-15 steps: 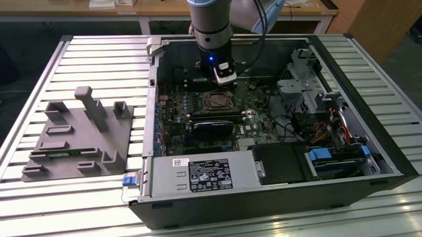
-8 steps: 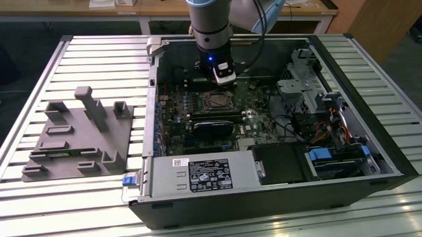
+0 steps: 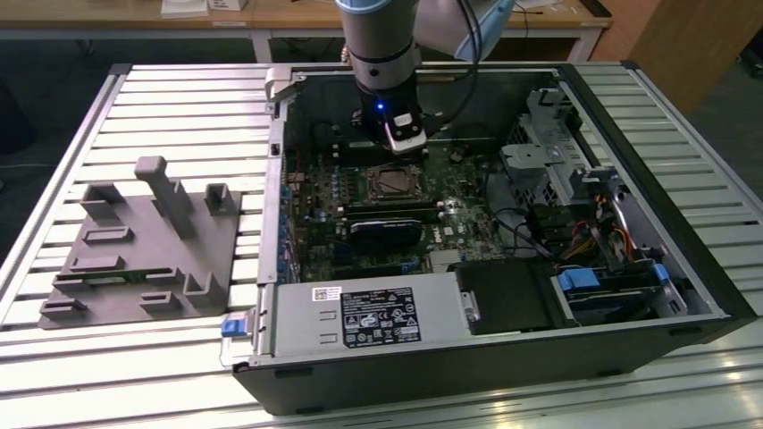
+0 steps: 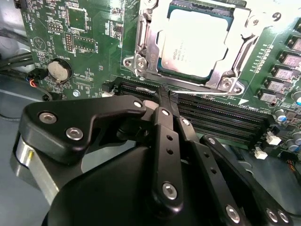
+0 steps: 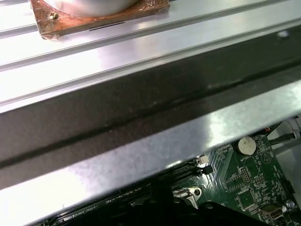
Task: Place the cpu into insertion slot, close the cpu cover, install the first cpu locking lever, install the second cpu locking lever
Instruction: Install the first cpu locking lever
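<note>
The cpu (image 4: 195,42), a square chip with a silvery top, lies in the insertion slot (image 3: 391,183) on the green motherboard. The silver cpu cover (image 4: 241,28) lies flat around it, its cut-out framing the chip. My gripper (image 4: 163,94) hangs over the board just beside the socket, above the memory slots (image 4: 216,120). Its black fingers (image 4: 165,136) meet at the tips with nothing between them. In the exterior view the gripper (image 3: 406,147) sits low inside the open case, at the socket's far edge.
The open computer case (image 3: 644,295) lies on a slatted aluminium table (image 3: 179,107). A grey fixture block (image 3: 143,241) stands at the exterior view's left. A coin battery (image 4: 59,70), drive bays (image 3: 560,170), cables and the power supply (image 3: 357,317) crowd the case.
</note>
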`<state>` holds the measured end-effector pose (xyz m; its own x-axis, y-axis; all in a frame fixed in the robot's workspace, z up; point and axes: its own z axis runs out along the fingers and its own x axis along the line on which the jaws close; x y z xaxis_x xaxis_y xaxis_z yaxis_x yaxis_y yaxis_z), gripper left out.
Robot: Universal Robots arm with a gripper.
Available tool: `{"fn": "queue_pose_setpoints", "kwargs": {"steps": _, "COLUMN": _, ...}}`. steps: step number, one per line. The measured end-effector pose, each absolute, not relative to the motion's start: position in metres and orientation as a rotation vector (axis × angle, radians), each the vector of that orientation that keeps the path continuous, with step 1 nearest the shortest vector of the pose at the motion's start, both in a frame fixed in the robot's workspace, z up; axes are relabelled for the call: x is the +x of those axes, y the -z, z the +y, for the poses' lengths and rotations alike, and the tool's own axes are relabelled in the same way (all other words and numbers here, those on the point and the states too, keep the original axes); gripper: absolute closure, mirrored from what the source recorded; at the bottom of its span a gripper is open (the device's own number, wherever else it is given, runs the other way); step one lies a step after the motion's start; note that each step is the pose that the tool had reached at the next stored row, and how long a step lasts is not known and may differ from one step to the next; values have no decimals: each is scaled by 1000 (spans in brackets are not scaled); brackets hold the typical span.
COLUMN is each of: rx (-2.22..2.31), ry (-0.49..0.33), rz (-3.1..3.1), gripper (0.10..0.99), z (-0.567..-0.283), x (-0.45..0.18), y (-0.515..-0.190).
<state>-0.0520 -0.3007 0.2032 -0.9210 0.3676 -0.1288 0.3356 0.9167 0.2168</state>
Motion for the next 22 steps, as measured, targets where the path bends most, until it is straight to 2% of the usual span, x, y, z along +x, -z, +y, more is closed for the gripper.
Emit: {"fn": "queue_pose_setpoints", "kwargs": {"steps": 22, "rx": 553, "ry": -280, "rz": 2906, "gripper": 980, "z": -298, "x": -52, "y": -199}}
